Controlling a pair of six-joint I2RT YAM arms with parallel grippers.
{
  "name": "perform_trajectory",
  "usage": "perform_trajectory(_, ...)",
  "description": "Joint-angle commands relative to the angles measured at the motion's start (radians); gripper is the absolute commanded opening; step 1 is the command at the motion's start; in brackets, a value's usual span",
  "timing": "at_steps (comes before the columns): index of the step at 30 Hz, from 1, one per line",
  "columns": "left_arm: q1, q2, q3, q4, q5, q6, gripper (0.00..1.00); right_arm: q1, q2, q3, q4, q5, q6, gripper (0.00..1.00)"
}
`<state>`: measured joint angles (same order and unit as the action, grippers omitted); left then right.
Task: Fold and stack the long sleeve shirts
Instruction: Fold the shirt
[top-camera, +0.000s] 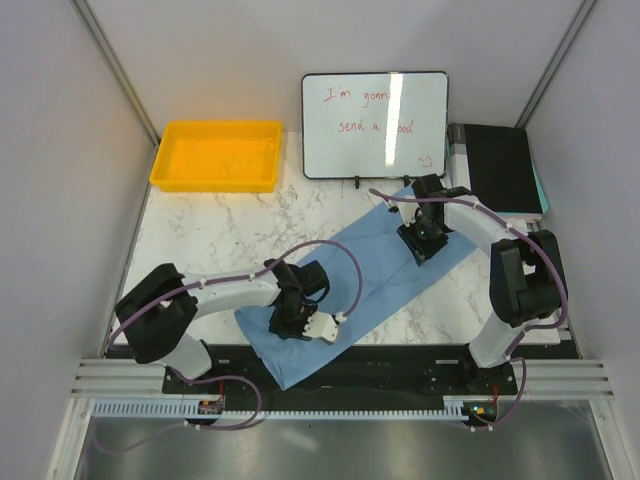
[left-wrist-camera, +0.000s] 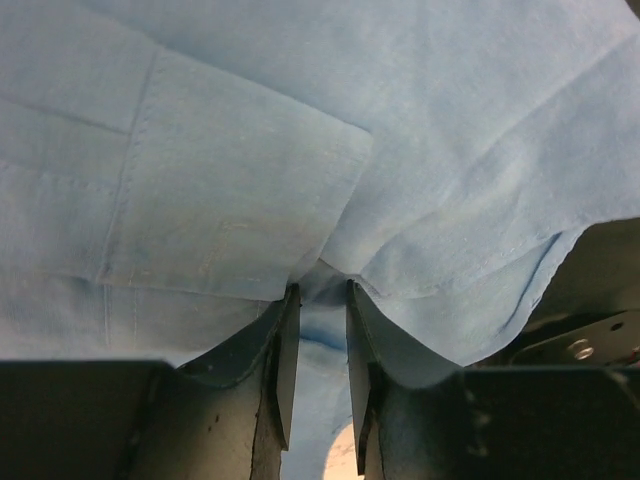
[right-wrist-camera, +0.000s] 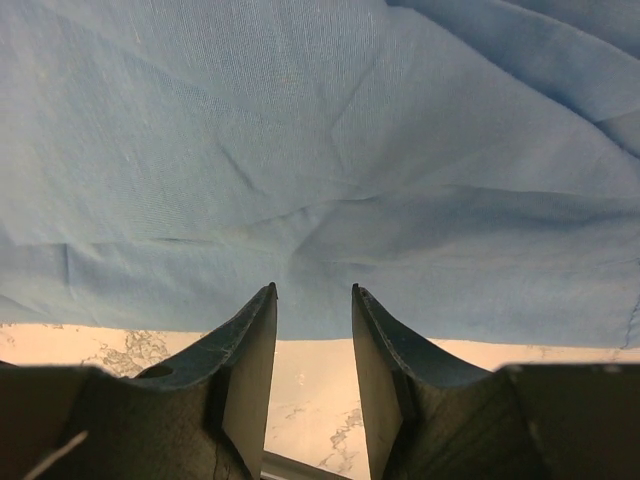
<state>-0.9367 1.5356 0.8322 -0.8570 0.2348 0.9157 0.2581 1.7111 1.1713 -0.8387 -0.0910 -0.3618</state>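
Observation:
The light blue long sleeve shirt (top-camera: 370, 270) lies as a long folded strip running diagonally from the near table edge to the far right. My left gripper (top-camera: 300, 330) is at its near end. In the left wrist view the left gripper (left-wrist-camera: 318, 287) is closing on a bunched fold of the shirt (left-wrist-camera: 300, 130), with cloth draped over both fingers. My right gripper (top-camera: 420, 248) is over the far end. In the right wrist view the right gripper (right-wrist-camera: 312, 290) is open, its tips at the shirt's edge (right-wrist-camera: 320, 150), with bare marble between the fingers.
A yellow plastic tray (top-camera: 215, 155) sits at the back left. A whiteboard (top-camera: 375, 125) stands at the back centre and a black box (top-camera: 500, 165) at the back right. The marble table (top-camera: 220, 235) shows to the left of the shirt.

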Motion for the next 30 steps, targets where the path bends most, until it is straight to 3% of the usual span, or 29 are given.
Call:
perform_trajectory(1, -0.151, 0.064, 0.048, 0.035, 0.081, -0.086, 0.32, -0.005, -0.024, 0.018, -0.019, 0.036, 0.007, 0.43)
perform_trajectory(7, -0.347, 0.152, 0.198, 0.065, 0.179, -0.245, 0.32, -0.010, -0.001, 0.021, -0.022, 0.053, 0.001, 0.43)
perform_trajectory(11, -0.369, 0.190, 0.330, 0.104, 0.247, -0.388, 0.30, -0.008, 0.022, 0.019, -0.001, 0.037, 0.011, 0.42)
perform_trajectory(13, -0.366, 0.132, 0.352, 0.111, 0.253, -0.405, 0.31, 0.013, 0.038, 0.013, 0.013, 0.049, 0.011, 0.42)
perform_trajectory(17, -0.268, -0.116, 0.256, 0.108, 0.359, -0.413, 0.32, 0.058, 0.100, -0.009, 0.090, 0.082, 0.003, 0.41)
perform_trajectory(20, -0.111, -0.306, 0.167, 0.082, 0.425, -0.382, 0.33, 0.107, 0.157, 0.005, 0.139, 0.117, -0.012, 0.40)
perform_trajectory(22, -0.021, -0.444, 0.124, 0.044, 0.396, -0.327, 0.33, 0.153, 0.183, 0.020, 0.171, 0.146, -0.028, 0.40)
perform_trajectory(26, 0.022, -0.564, 0.033, -0.049, 0.299, -0.261, 0.33, 0.237, 0.255, 0.092, 0.191, 0.169, -0.060, 0.40)
perform_trajectory(30, 0.022, -0.560, -0.037, -0.077, 0.224, -0.236, 0.33, 0.354, 0.278, 0.143, 0.211, 0.217, -0.132, 0.40)
